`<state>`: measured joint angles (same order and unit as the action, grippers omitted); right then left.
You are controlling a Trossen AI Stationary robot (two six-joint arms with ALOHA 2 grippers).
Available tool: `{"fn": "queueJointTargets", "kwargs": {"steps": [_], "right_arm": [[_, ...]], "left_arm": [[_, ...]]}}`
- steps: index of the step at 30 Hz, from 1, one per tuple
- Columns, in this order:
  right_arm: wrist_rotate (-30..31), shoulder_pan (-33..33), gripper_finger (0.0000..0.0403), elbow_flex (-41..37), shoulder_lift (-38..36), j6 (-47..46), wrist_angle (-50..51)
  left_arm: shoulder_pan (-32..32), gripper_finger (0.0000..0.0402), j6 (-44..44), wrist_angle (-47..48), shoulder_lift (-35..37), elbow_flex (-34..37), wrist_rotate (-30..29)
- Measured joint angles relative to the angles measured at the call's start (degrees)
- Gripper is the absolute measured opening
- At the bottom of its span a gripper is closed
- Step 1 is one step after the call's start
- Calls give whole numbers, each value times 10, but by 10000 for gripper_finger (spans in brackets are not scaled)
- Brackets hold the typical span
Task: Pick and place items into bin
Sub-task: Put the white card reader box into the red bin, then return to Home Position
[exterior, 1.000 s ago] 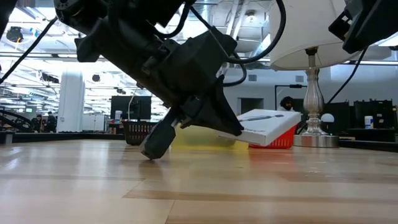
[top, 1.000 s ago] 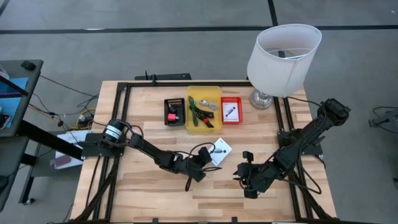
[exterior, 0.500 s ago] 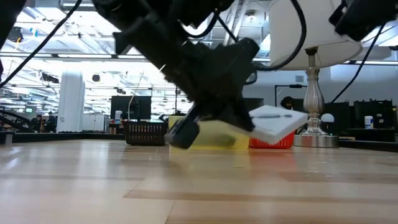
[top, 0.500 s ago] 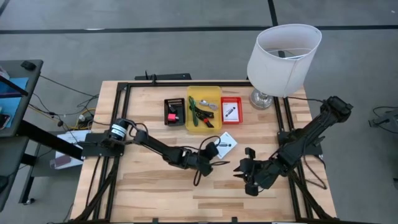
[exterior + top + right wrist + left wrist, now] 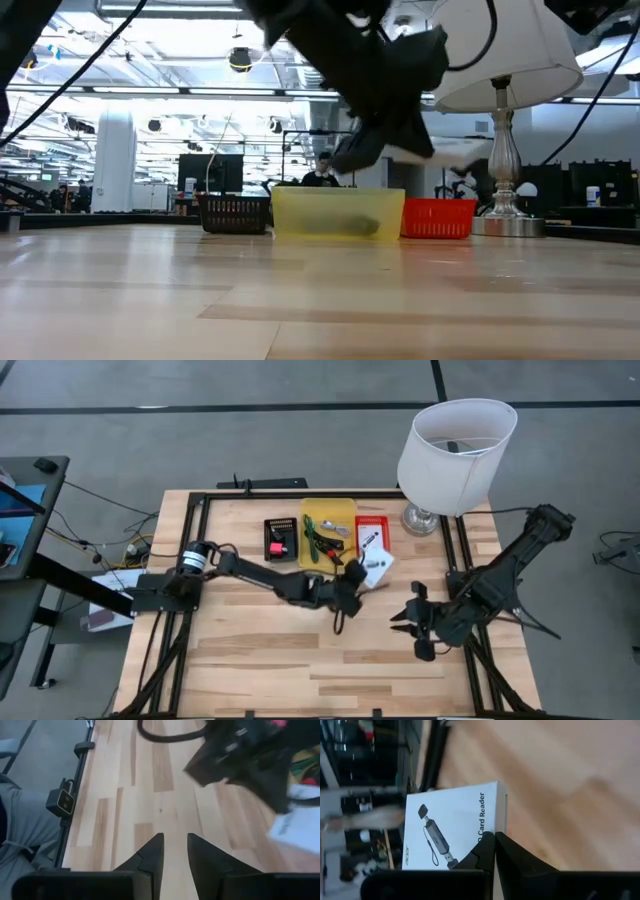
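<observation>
Item: white card box [image 5: 376, 567], pinched between the closed fingers of my left gripper [image 5: 352, 573], carried clear of the table [image 5: 250, 650] beside the red bin [image 5: 371, 521]. Only my left wrist view reads its print, "Card Reader" [image 5: 451, 832]. Right gripper [image 5: 174, 852]: fingers narrowly parted, holding nothing, above bare wood. Low view alone shows the yellow bin [image 5: 337, 212] side-on.

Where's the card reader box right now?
In the high view, the box is off the table in the left hand, just right of table centre, at the red bin's front edge.
</observation>
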<state>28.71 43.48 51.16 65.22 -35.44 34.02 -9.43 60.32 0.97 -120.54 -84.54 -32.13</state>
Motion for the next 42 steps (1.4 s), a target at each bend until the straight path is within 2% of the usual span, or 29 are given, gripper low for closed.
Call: {"fn": "queueJointTargets", "kwargs": {"steps": [6,12,26,34,42], "right_arm": [[-4,0,79,0,-34,0,49],[-32,0,79,0,-71,0,89],[-47,0,79,0,-174,4,161],[-47,0,79,0,-185,30,168],[-48,0,79,0,-192,31,190]], "left_arm": [[42,0,-74,65,1,-85,9],[81,0,-161,97,2,-139,58],[134,0,-286,92,-7,-151,111],[136,0,-320,73,-28,-162,105],[136,0,-327,71,-82,-217,100]]}}
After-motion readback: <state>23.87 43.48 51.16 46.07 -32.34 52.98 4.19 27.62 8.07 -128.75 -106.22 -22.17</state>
